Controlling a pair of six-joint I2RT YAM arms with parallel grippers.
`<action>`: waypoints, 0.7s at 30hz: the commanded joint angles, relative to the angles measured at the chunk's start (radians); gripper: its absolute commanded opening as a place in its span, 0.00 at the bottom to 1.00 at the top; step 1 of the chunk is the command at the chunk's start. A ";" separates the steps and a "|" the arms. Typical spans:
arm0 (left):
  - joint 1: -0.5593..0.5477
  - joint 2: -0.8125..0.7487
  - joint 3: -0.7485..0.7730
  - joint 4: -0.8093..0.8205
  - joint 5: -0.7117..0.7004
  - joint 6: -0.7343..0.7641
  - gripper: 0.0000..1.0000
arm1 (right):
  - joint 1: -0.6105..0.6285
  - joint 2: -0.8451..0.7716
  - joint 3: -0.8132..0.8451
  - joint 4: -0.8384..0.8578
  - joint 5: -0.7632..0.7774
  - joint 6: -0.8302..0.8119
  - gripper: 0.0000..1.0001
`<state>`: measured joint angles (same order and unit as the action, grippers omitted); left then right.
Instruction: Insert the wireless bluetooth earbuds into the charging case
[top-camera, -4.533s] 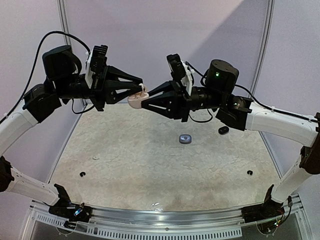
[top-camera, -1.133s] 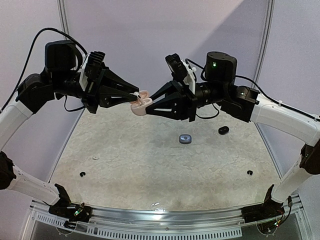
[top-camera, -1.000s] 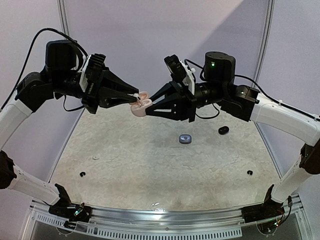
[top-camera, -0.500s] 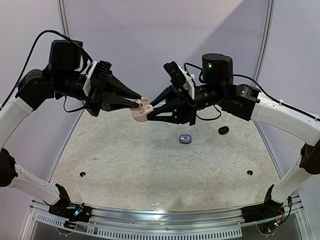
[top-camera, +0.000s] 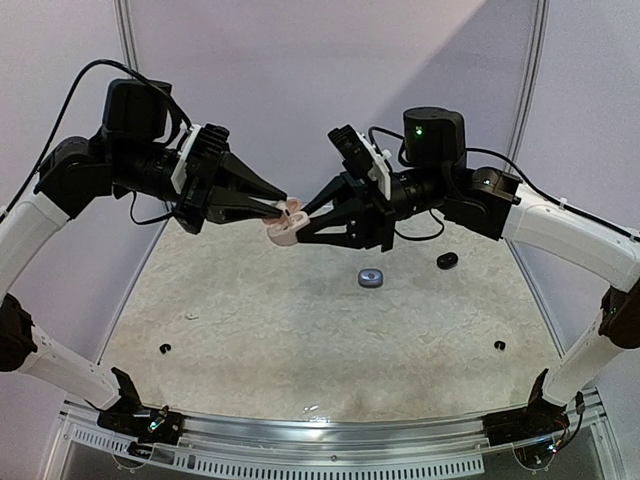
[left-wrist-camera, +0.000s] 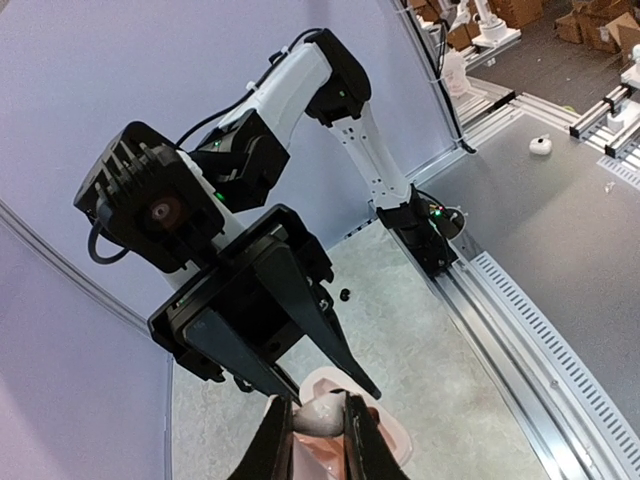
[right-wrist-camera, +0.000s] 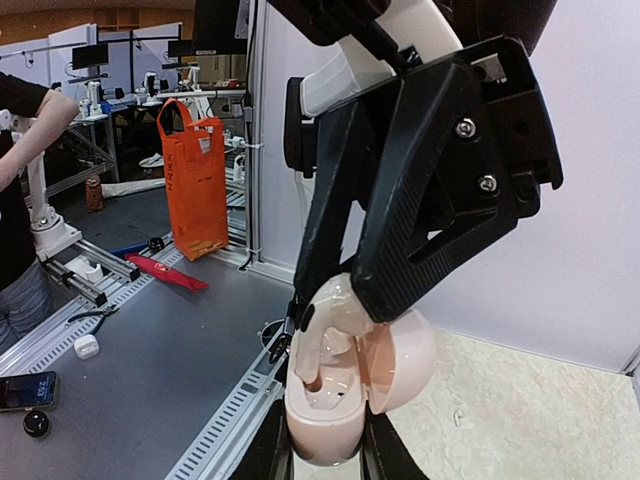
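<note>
Both arms are raised and meet in mid-air above the table's far half. My right gripper (top-camera: 300, 222) (right-wrist-camera: 328, 450) is shut on the lower shell of a pale pink charging case (top-camera: 283, 230) (right-wrist-camera: 322, 425), whose lid (right-wrist-camera: 405, 360) stands open at the back. My left gripper (top-camera: 282, 208) (left-wrist-camera: 320, 400) is shut on a pale pink-white earbud (left-wrist-camera: 319, 416) (right-wrist-camera: 330, 325). The earbud stands over the open case (left-wrist-camera: 389, 439) with its stem tip down inside the case's well. The left fingers (right-wrist-camera: 430, 200) reach down over the lid.
On the speckled table below lie a blue-grey case (top-camera: 371, 279), a black case (top-camera: 447, 261) to its right and a tiny white bud (top-camera: 190, 316) at the left. Two small dark spots (top-camera: 165, 349) (top-camera: 499, 345) sit nearer the front. Pale walls close the back and sides.
Both grippers have sunk slightly with the case and earbud. The left gripper has moved down, bringing the earbud closer over and into the open case.
</note>
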<state>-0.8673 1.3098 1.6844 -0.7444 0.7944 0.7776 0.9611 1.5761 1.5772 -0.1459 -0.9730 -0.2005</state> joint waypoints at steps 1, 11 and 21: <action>-0.027 0.022 -0.025 -0.092 0.023 0.020 0.00 | -0.001 0.002 0.044 0.048 0.000 -0.010 0.00; -0.028 0.031 -0.036 -0.121 0.040 0.104 0.00 | 0.011 0.003 0.045 0.165 -0.079 0.060 0.00; -0.030 0.042 -0.034 -0.197 0.031 0.212 0.00 | 0.036 0.033 0.060 0.202 -0.101 0.085 0.00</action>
<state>-0.8700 1.3106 1.6794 -0.7952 0.8268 0.9440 0.9764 1.6108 1.5776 -0.0940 -1.0504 -0.1314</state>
